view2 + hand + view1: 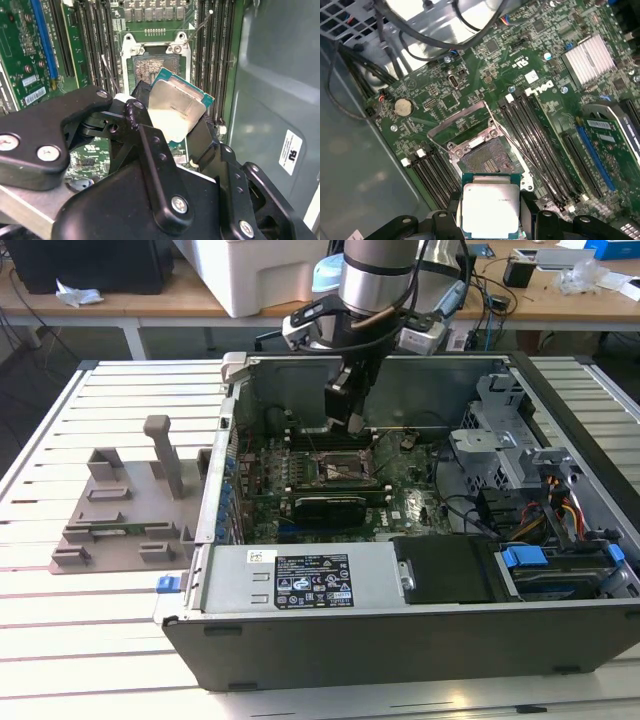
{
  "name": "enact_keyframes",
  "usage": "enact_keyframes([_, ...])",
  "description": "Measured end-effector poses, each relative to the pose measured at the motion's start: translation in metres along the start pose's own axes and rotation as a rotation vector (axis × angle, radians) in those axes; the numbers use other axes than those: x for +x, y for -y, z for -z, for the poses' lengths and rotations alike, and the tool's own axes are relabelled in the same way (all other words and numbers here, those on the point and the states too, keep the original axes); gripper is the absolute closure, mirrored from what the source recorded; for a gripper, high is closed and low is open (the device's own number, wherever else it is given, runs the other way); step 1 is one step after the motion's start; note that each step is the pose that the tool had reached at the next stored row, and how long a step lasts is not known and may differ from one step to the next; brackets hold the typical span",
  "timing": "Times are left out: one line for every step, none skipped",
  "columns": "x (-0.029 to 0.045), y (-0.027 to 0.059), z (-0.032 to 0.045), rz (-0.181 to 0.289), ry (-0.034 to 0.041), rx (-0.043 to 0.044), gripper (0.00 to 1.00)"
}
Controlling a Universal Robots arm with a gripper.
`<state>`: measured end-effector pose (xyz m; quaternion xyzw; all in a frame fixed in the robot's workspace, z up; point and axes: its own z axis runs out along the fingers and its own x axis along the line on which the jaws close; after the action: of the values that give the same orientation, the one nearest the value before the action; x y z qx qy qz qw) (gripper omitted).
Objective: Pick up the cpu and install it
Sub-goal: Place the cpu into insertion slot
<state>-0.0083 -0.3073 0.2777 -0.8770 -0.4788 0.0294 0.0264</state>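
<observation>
The pickup is done: the gripper, jaws clenched on the cpu, holds it above the open socket mid-motherboard, not yet seated.

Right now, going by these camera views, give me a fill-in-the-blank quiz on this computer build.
1. The fingers are shut on a square silver ____.
2. The chip hangs above the open ____ on the green board, not seated.
3. In the exterior view, the grey holder lies outside the computer case on that view's ____.
Missing: chip; socket; left.
</observation>
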Motion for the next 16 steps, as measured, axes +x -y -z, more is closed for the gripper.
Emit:
enact_keyframes([0.0000, -0.0001, 0.0000, -0.018, -0.0007, 0.0000, 0.45])
enact_keyframes([0.0001, -0.0002, 0.0000, -0.030, -0.0012, 0.0001, 0.45])
enact_keyframes([0.0002, -0.0003, 0.0000, -0.040, -0.0016, 0.0001, 0.45])
enact_keyframes([0.0003, -0.0005, 0.0000, -0.059, -0.0022, 0.0001, 0.45])
enact_keyframes([0.0004, -0.0007, 0.0001, -0.077, -0.0029, 0.0002, 0.45])
enact_keyframes([0.0006, -0.0009, 0.0001, -0.099, -0.0038, 0.0003, 0.45])
enact_keyframes([0.0006, -0.0010, 0.0001, -0.114, -0.0045, 0.0004, 0.45])
enact_keyframes([0.0006, -0.0010, 0.0001, -0.123, -0.0049, 0.0005, 0.45])
enact_keyframes([0.0007, -0.0011, 0.0001, -0.137, -0.0053, 0.0004, 0.45])
enact_keyframes([0.0008, -0.0012, 0.0001, -0.154, -0.0059, 0.0004, 0.45])
enact_keyframes([0.0008, -0.0012, 0.0001, -0.163, -0.0063, 0.0005, 0.45])
enact_keyframes([0.0009, -0.0013, 0.0001, -0.171, -0.0066, 0.0005, 0.45])
enact_keyframes([0.0008, -0.0013, 0.0001, -0.175, -0.0066, 0.0004, 0.45])
enact_keyframes([0.0009, -0.0013, 0.0001, -0.175, -0.0066, 0.0005, 0.45])
enact_keyframes([0.0009, -0.0013, 0.0001, -0.176, -0.0066, 0.0004, 0.45])
enact_keyframes([0.0009, -0.0013, 0.0001, -0.176, -0.0067, 0.0005, 0.45])
